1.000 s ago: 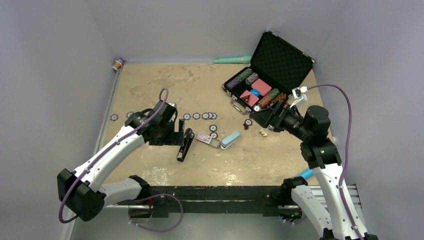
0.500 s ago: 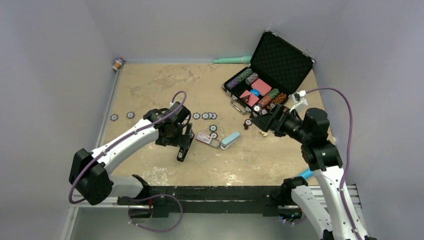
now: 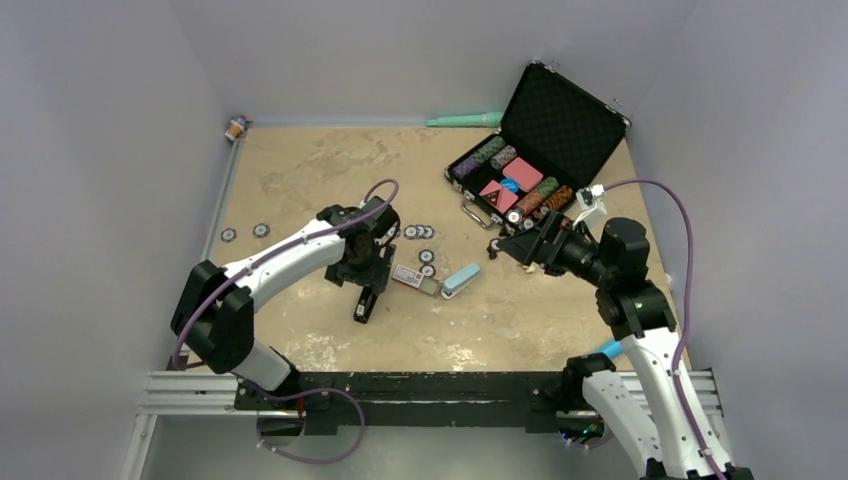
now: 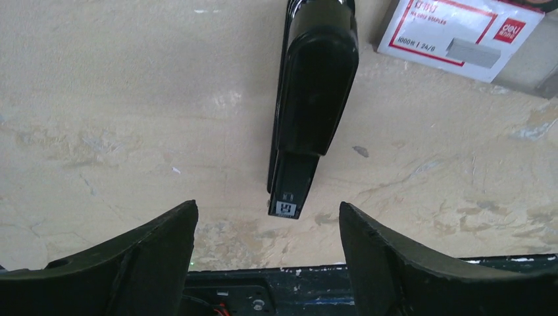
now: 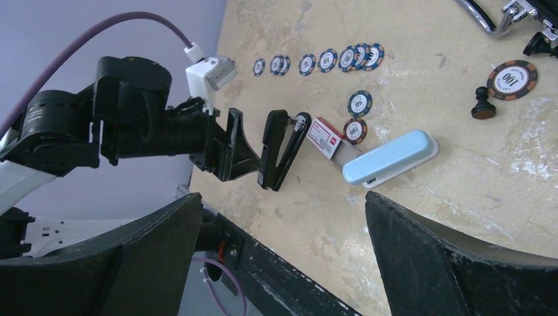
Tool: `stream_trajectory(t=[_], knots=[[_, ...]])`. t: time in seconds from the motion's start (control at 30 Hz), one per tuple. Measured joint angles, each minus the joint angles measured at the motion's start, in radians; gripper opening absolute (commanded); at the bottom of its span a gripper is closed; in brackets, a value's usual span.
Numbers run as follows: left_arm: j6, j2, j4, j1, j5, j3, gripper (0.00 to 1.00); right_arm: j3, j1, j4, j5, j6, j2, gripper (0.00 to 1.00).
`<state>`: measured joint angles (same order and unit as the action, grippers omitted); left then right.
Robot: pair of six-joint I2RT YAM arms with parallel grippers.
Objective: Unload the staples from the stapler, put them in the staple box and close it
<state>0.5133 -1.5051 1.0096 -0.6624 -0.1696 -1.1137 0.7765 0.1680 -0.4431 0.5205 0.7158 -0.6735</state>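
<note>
As my left arm (image 3: 290, 255) stretches low across the desk (image 4: 131, 99), my left fingers (image 4: 151, 257) stand wide, empty, flanking the stapler (image 4: 319, 99) end without touching; my right fingers (image 5: 447, 263) gape empty.

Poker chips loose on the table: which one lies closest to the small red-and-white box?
The chip right beside the box, at its end. The next chip sits just beyond it, and all the others lie farther off.
</note>
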Motion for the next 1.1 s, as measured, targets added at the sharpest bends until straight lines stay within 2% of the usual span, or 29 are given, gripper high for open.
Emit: stream_trajectory(t=[0.27, 0.77, 1.1], knots=[[-0.040, -0.117, -0.052, 0.000, 0.012, -0.024, 0.80, -0.029, 0.000, 0.027, 0.021, 0.030, 0.017, 0.99], [-0.087, -0.150, -0.094, 0.014, 0.032, -0.050, 0.74, 0.013, 0.000, 0.042, 0.047, -0.005, 0.040, 0.99], [-0.087, -0.158, -0.146, 0.031, 0.042, -0.048, 0.58, 0.129, 0.000, 0.050, 0.075, -0.056, 0.043, 0.99]])
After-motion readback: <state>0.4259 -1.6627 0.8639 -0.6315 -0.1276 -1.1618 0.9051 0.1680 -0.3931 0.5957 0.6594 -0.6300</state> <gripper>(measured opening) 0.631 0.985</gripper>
